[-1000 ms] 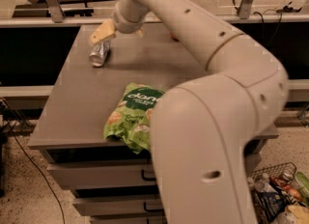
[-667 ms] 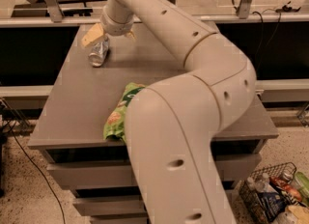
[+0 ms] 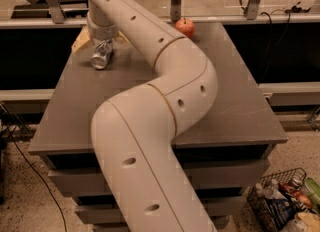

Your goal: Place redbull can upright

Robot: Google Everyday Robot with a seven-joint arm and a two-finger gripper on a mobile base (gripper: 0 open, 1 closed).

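Over the last second the arm has swung across the desk [image 3: 235, 106]. Its thick elbow link now fills the near middle of the view, and the apple [image 3: 185, 26] stands uncovered at the far edge. The gripper [image 3: 102, 45] has come in and a little down from the right of the redbull can [image 3: 101, 57] and now sits right over it. Its jaws are spread open, one tan finger [image 3: 80, 41] showing on each side of the can, with nothing clamped. The can itself has not shifted. It lies well apart from the apple, to the apple's left in the view and a little nearer the camera, on the same far part of the desk.

I take this to mean the reach is done and the grasp is not yet made, so the can has still to be gripped, turned and stood up.

The can is not upright. Its long axis runs from under the gripper, on the side level with the apple, down toward the near-left. One round silver end faces the camera and the other end is hidden beneath the wrist. Whether the hidden end rests on the desk or is slightly lifted cannot be told. Standing it up will likely need a swing of about a quarter turn.
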